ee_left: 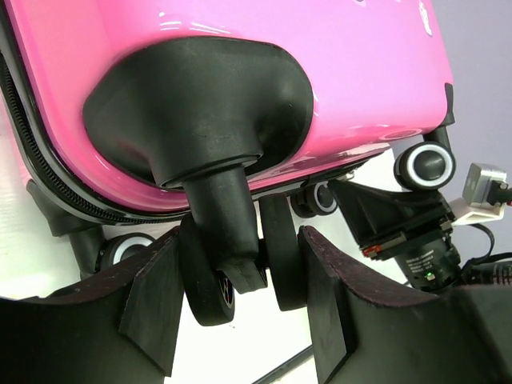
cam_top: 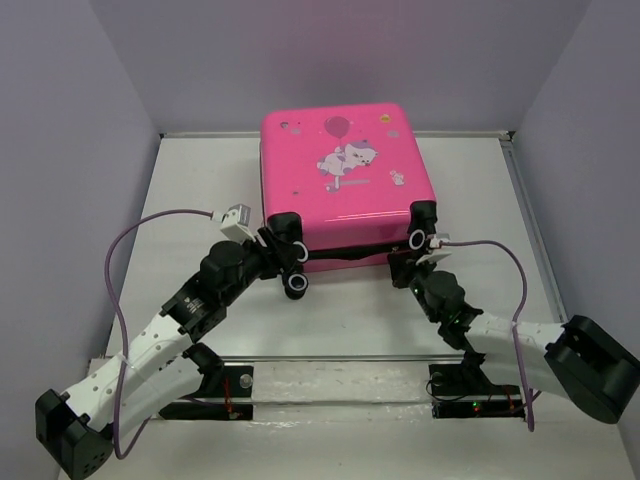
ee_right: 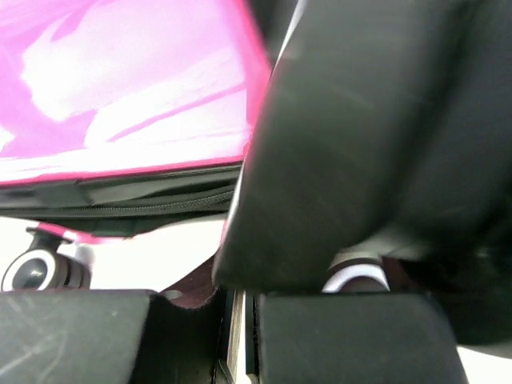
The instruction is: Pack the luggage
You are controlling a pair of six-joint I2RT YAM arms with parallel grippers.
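top: high, rear, wide | wrists: low, close-up | shared: luggage (cam_top: 340, 170) near edge

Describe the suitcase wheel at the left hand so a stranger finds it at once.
Find the pink luggage on the white table. At its near left corner, a black twin wheel hangs from a rounded black housing. Unlike the other wheels, it sits between the two fingers of the left hand.

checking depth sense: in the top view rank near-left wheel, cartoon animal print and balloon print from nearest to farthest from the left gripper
From the left gripper:
1. near-left wheel, right at the fingertips, at the near edge of the luggage.
2. cartoon animal print, mid-lid.
3. balloon print, farther back on the lid.
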